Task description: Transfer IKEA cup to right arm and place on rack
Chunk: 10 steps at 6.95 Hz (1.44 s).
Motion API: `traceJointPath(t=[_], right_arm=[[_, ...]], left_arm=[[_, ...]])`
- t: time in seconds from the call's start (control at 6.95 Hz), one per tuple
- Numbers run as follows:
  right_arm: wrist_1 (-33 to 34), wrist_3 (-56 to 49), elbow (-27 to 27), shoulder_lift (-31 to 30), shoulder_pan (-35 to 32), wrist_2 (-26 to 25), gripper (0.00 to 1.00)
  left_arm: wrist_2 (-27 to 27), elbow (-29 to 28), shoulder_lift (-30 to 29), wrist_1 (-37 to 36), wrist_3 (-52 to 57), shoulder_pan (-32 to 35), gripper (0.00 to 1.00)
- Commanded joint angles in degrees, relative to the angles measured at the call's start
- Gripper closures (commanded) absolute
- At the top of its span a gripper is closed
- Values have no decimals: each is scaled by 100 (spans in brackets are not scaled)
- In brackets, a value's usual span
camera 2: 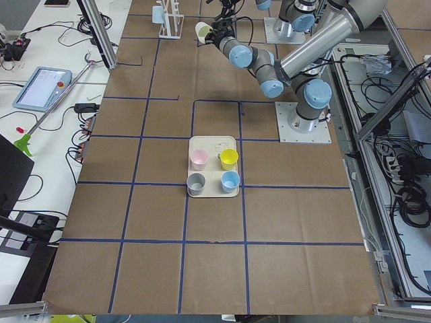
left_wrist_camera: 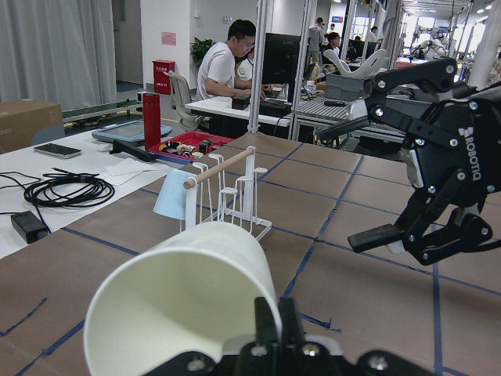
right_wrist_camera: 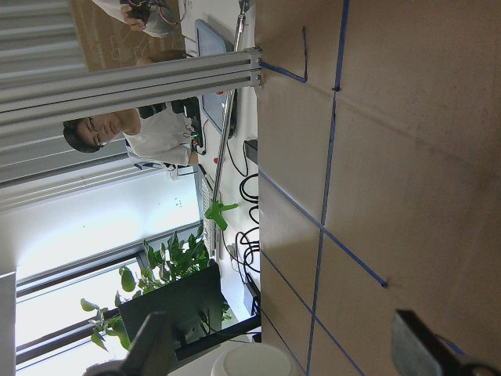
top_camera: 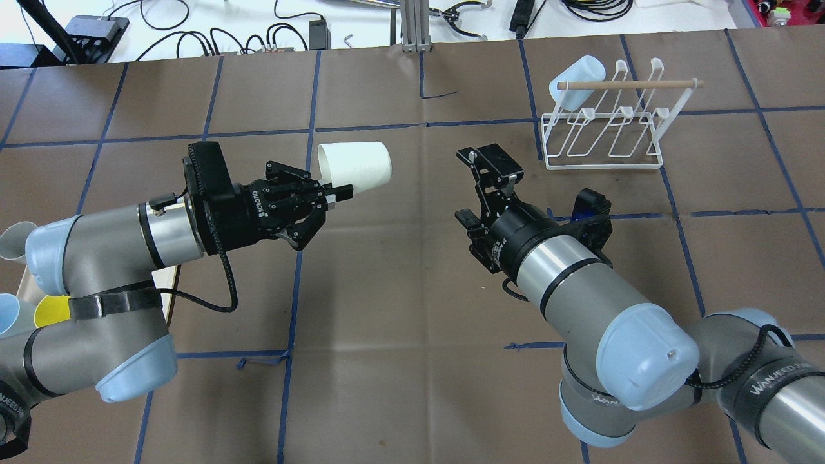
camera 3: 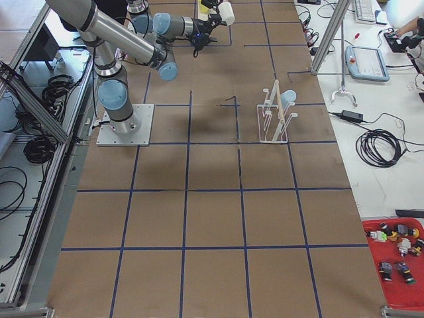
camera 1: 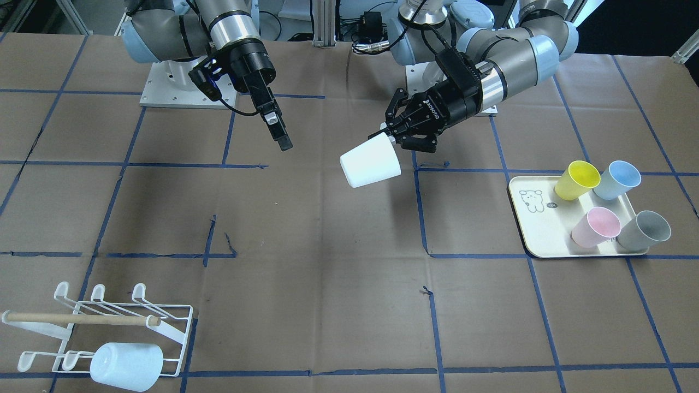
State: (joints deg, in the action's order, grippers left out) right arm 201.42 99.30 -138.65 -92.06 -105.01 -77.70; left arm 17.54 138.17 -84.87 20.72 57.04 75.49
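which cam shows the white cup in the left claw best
Overhead exterior: the whole white cup shows, held sideways, its rim pinched by the left claw. Front-facing shows it too, with the rim partly hidden. Left wrist sees it close but cropped. Side views show it tiny, right wrist only a sliver.

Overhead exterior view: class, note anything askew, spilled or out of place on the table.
Nothing stands out. The white cup lies sideways only because the left hand grips its rim; the pale blue cup sits tilted on the rack, over a prong.
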Motion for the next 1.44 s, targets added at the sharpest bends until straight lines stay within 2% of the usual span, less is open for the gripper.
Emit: traceJointPath(t=[0.0,0.29,0.86,1.3], right_arm=[[-426,352,179,4,-229,0,0],[-1023,641,574,56,-467,-9,0],[-1043,801,1005,539,-660,0,0],[-1052,819,1269,680,-696,-9,0]], left_arm=[[47,8,-12,-200,-211,228,100],[48,8,-3,-209,-307,309,100],[48,0,-3,-209,-308,309,100],[48,-1,6,-209,-308,309,100]])
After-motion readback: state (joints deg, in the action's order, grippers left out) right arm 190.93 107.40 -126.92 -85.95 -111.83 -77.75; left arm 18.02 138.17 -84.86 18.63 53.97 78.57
